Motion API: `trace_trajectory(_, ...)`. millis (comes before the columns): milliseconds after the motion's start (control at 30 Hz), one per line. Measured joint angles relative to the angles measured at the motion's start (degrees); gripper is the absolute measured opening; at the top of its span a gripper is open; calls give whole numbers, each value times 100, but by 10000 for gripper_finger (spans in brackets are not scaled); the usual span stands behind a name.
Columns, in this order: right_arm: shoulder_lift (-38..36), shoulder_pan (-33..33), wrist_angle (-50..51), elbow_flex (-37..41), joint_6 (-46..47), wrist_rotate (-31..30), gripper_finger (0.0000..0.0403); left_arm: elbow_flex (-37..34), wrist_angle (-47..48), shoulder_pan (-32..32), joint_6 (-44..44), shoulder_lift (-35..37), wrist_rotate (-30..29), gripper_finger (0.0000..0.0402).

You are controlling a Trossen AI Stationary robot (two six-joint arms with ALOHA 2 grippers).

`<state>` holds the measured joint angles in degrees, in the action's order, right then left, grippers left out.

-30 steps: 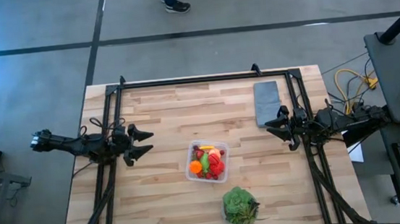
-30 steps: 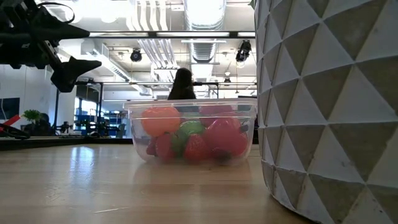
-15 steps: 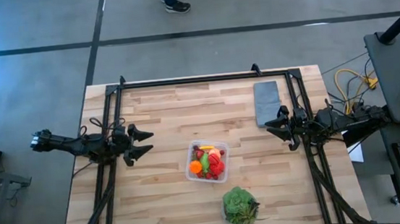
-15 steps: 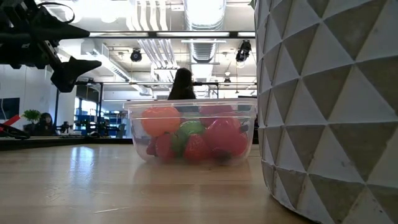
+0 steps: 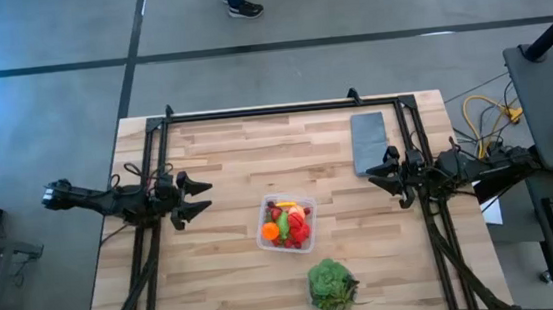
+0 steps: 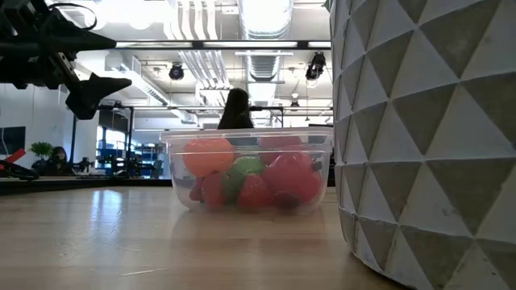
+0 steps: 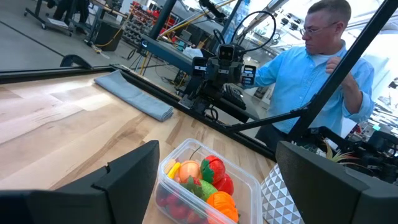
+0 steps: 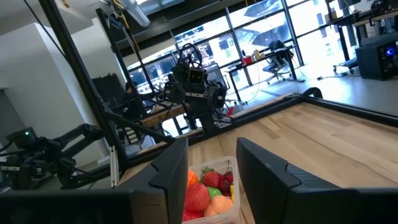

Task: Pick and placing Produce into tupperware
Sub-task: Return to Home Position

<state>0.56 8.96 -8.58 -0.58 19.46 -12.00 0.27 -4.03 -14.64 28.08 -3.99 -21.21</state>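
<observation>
The clear tupperware (image 5: 287, 224) sits on its base near the table's middle, filled with the produce (image 5: 288, 225): red, orange, lime-green and yellow pieces. The low view shows the tupperware (image 6: 248, 171) with the produce (image 6: 258, 179) heaped inside; both wrist views see it too (image 7: 208, 186) (image 8: 208, 190). My left gripper (image 5: 200, 199) hovers open at the table's left side, well clear of the container. My right gripper (image 5: 375, 175) hovers mostly shut at the right side, also apart from it.
A flat grey slab (image 5: 370, 142) lies at the far right of the table. A green plant in a white faceted pot (image 5: 330, 285) stands near the front edge, filling the low view's right (image 6: 427, 137). A person (image 7: 311, 68) is beyond the table.
</observation>
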Motion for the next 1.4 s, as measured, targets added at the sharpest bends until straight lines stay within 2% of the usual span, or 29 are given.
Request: trace_trajectory(1400, -1, 1, 0, 0, 0, -1, 127, 0, 0, -1, -1, 0, 0, 309)
